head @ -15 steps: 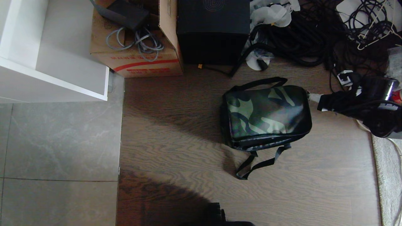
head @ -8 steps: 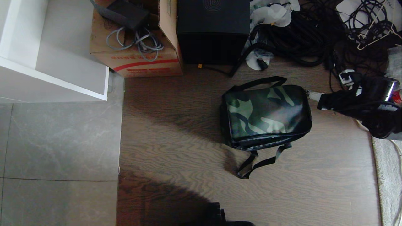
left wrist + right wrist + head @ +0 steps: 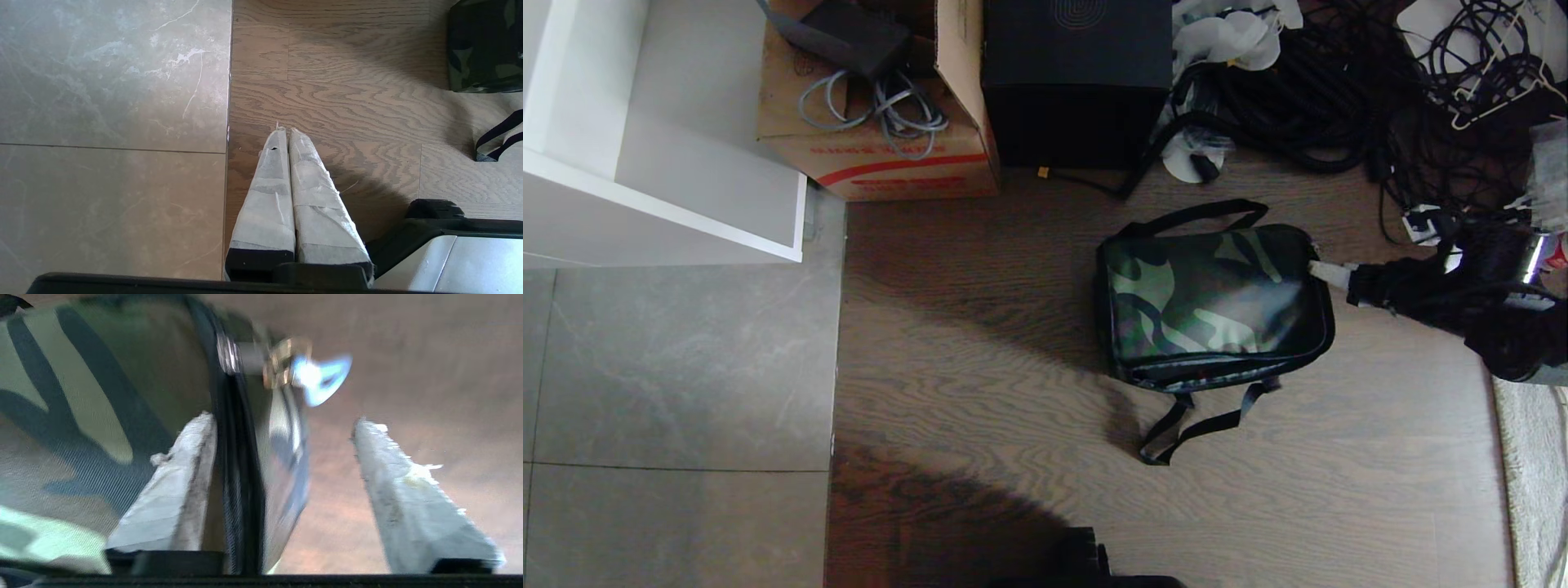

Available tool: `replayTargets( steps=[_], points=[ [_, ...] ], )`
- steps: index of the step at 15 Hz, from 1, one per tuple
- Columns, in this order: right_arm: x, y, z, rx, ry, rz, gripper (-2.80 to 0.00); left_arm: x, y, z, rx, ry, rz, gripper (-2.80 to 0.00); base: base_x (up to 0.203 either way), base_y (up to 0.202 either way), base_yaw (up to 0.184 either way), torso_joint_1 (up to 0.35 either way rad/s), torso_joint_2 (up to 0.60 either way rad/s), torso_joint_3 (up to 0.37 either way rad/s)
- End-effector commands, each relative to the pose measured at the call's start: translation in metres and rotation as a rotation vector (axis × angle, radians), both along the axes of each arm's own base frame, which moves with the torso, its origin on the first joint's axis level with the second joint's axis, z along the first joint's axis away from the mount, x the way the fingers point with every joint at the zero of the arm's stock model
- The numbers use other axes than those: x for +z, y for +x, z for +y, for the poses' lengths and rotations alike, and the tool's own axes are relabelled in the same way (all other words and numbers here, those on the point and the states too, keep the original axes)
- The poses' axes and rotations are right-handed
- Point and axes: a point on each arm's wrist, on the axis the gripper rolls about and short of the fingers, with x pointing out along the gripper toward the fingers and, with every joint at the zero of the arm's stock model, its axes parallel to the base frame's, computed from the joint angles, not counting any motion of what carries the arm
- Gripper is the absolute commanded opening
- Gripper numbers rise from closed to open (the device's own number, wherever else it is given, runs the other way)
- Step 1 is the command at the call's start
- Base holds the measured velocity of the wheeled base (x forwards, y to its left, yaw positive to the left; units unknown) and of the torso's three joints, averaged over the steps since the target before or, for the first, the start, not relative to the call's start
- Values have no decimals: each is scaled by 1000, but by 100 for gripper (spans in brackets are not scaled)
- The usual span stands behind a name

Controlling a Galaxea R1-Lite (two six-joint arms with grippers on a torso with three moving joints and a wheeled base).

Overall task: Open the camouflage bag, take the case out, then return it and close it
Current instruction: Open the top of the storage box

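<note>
One camouflage bag [image 3: 1213,306] lies partly unzipped on the wood-grain floor [image 3: 980,367], right of centre in the head view, its patterned lid facing up. A black webbing strap [image 3: 1196,214] arches along the bag's upper edge, and a second loop of strap [image 3: 1192,425] trails onto the floor below its lower edge. The case is not visible in any view.

At the bag's right edge, the right gripper [image 3: 1327,273] reaches in from the right side of the frame. In the right wrist view its two taped fingers [image 3: 171,486] stand well apart and hold nothing: one lies over the camouflage lid beside the black zipper seam [image 3: 239,465], the other over bare floor. A metal zipper pull [image 3: 286,363] with a pale tab hangs at the seam beyond the fingertips, free of both. This part of the view is blurred.

The left gripper [image 3: 286,132] appears only in the left wrist view, parked above the join between wood floor and grey tile [image 3: 114,102]; its taped fingers are pressed together, empty. A corner of the bag shows at that frame's upper right.

Along the top of the head view stand a brown cardboard carton [image 3: 882,155] holding grey cables, a tall black box [image 3: 1078,82], and a tangle of black cables [image 3: 1339,90]. A white cabinet [image 3: 654,147] fills the upper left.
</note>
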Motion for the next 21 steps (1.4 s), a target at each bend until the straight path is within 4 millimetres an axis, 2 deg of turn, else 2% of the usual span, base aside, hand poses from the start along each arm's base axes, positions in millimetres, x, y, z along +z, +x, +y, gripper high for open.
replayTargets(
  steps=[1, 5, 7, 10, 14, 18, 19, 21],
  points=[
    [-8, -3, 1, -6, 74, 48, 0, 0, 0, 0, 0, 0, -1, -280, 0, 0, 0, 0, 0, 0],
    [-28, -6, 4, -42, 322, 180, 0, 0, 0, 0, 0, 0, -1, -280, 0, 0, 0, 0, 0, 0],
    [-35, -10, 17, -40, 450, 250, 0, 0, 0, 0, 0, 0, -1, -280, 0, 0, 0, 0, 0, 0],
    [-33, -14, 34, -44, 672, 328, 0, 0, 0, 0, 0, 0, -1, -280, 0, 0, 0, 0, 0, 0],
    [-38, -38, 66, 21, 691, 363, 0, 0, 0, 0, 0, 0, -1, -280, 0, 0, 0, 0, 0, 0],
    [-48, -85, 103, 84, 711, 499, 0, 0, 0, 0, 0, 0, -1, -280, 0, 0, 0, 0, 0, 0],
    [-49, -90, 107, 91, 717, 514, 0, 0, 0, 0, 0, 0, -1, -280, 0, 0, 0, 0, 0, 0],
    [-44, -86, 103, 93, 682, 471, 0, 0, 0, 0, 0, 0, -1, -280, 0, 0, 0, 0, 0, 0]
  ],
)
